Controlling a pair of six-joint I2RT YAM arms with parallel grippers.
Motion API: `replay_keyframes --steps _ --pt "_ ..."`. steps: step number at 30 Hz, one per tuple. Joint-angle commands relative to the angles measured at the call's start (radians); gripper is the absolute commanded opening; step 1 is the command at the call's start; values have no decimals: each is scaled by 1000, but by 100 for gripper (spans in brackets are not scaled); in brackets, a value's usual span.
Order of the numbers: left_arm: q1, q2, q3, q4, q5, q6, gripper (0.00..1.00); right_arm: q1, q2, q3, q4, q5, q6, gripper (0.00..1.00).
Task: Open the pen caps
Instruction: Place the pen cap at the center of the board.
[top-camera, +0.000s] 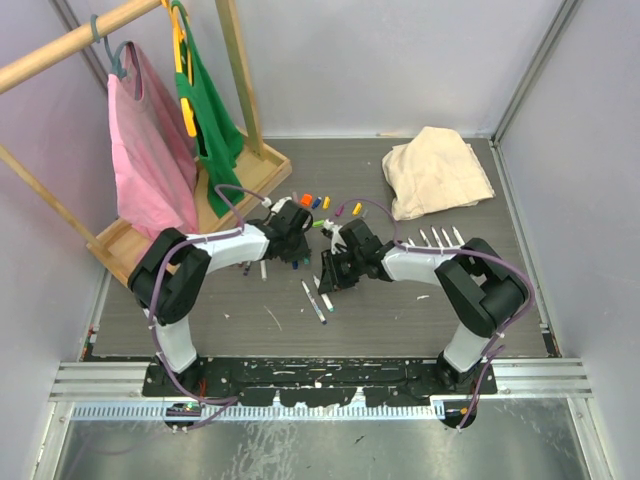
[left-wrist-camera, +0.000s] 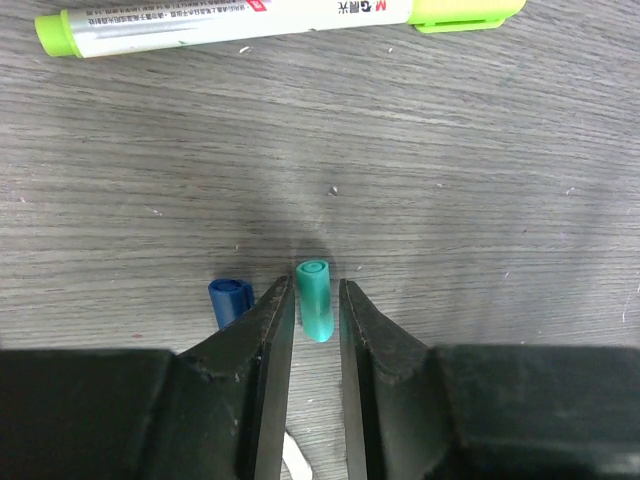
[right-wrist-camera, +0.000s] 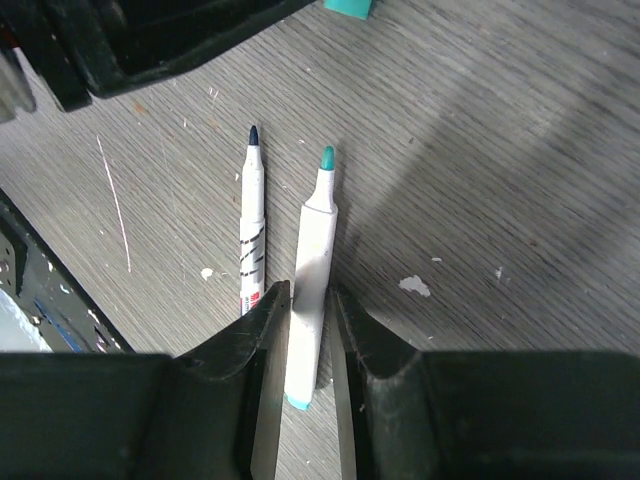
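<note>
Left pincer (left-wrist-camera: 315, 288): jaws narrowly parted, one teal cap (left-wrist-camera: 317, 305) laid on the tabletop (left-wrist-camera: 450, 200) between them, not visibly clamped. One blue cap (left-wrist-camera: 230, 298) is seen just beside the left finger, partly hidden behind it. One lime marker (left-wrist-camera: 250, 20) lies beyond, capped, cut off by the top edge.

Right pincer (right-wrist-camera: 310, 295): jaws narrowly parted around the barrel of one teal pen (right-wrist-camera: 316, 230), tip bared. One dark-tipped pen (right-wrist-camera: 252, 215) is laid just beside it, uncapped, its lower end hidden by the finger.

Tabletop is grey wood-grain, scuffed and flecked white; pale walls are set on three sides.

From above, five loose caps (top-camera: 306, 200) are counted in a row past the pincers: one orange, one blue, one magenta, two yellow. The area under the arms is hidden. Four white barrels (top-camera: 441, 237) are lined up by the right arm. One cloth (top-camera: 435, 170) is heaped far right. One rack (top-camera: 243, 90) stands far left, hung with one pink garment (top-camera: 150, 150) and one green garment (top-camera: 210, 110). Loose pens near the pincers are small but visible.
</note>
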Motion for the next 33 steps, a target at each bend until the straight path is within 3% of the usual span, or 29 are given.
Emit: replay_keyframes --steps 1,13,20,23,27,33 --pt "-3 13 31 -14 -25 -5 26 1 16 32 -8 7 -9 29" --pt "-3 -90 24 -26 -44 32 29 -13 -28 83 -54 -46 -58 38" --pt "4 -150 40 -15 -71 248 32 -92 -115 110 -81 -125 -121 40" --pt "11 -161 42 13 -63 432 43 -133 -144 135 -120 -222 -207 41" --pt "17 -172 26 70 -44 671 65 -191 -188 173 -239 -442 -434 42" --pt "51 -120 117 20 37 895 82 -275 -298 220 -409 -545 -676 41"
